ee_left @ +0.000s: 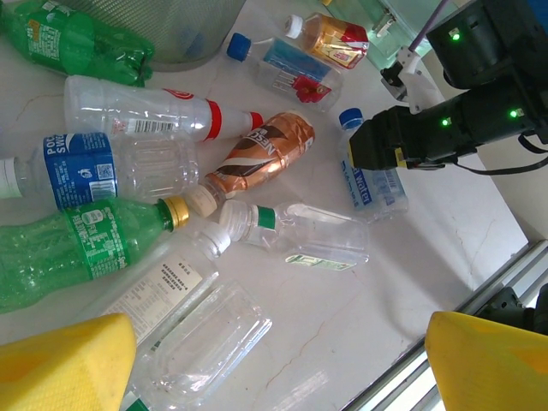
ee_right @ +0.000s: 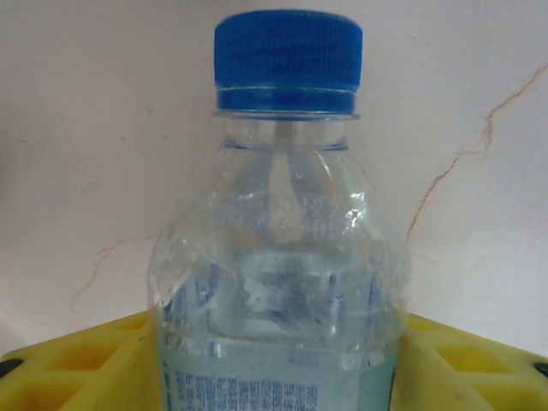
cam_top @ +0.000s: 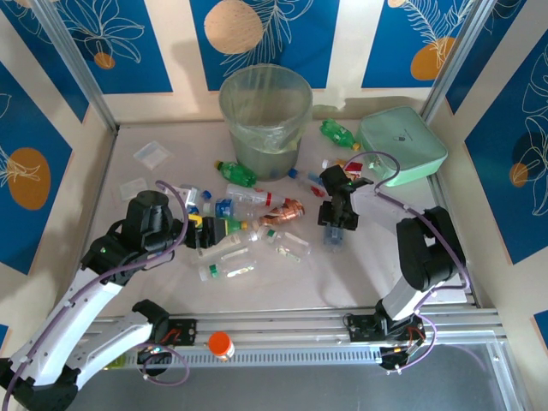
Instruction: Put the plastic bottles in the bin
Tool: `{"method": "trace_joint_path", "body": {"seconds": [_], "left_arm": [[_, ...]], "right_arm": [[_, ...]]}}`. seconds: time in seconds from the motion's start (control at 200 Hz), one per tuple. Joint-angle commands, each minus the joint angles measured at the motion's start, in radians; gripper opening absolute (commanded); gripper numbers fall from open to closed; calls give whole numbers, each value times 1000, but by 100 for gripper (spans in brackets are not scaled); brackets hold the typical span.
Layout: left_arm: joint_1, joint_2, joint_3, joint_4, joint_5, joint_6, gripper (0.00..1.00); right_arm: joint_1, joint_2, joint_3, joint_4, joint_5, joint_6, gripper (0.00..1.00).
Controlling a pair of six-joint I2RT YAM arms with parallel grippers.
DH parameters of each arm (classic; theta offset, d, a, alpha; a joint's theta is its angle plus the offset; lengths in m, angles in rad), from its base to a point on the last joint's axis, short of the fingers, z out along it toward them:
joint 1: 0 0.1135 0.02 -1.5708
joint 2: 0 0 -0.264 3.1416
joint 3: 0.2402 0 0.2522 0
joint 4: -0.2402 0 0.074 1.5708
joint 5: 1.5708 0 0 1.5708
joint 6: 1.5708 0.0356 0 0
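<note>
no bottle gripped: the right gripper (cam_top: 336,224) is opening round the blue-capped bottle (ee_right: 278,257). its yellow fingers (ee_right: 77,364) flank the body on both sides below the shoulder, cap pointing away from the wrist. the bottle sits right of centre on the near side of the bin (cam_top: 267,141), well apart from it. can't tell if it's off the worktop (cam_top: 282,287) yet. the left gripper (ee_left: 276,364) is spread wide with nothing between its fingers. it hovers over the pile on the left: green bottle (ee_left: 77,248), brown-label bottle (ee_left: 261,158) and some clear ones, all lying down. the bin stands upright at far centre, mouth open, liner in.

step looks like grip, lift and carry of the blue-capped bottle. doing it well:
- the gripper looks centred, but the body is thin and crinkled, so probably squashy and slippery. don't squeeze hard.
- lift straight up first.
- get above the rim before heading far and left, since the bin is taller than any bottle.
- keep the elbow clear of the mint-green box (cam_top: 402,145) at far right.
- release only over the middle of the mouth, or the bottle could clip the rim and bounce out.
- the left arm is best kept on its own side of the pile so the two arms don't cross.
</note>
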Motion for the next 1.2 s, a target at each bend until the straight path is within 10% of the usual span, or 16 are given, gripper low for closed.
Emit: {"method": "trace_joint_path", "body": {"seconds": [0.0, 0.375, 0.835, 1.195], "left_arm": [[3, -14, 14, -23, 2, 12, 87], [3, -22, 10, -28, -3, 18, 88], [4, -21, 17, -24, -3, 17, 88], [3, -38, 37, -28, -8, -6, 88]], "right_arm": [[-2, 15, 32, -51, 35, -27, 63], [81, -11, 16, -103, 127, 46, 75], [120, -43, 8, -140, 183, 82, 53], [157, -424, -19, -67, 52, 48, 52]]}}
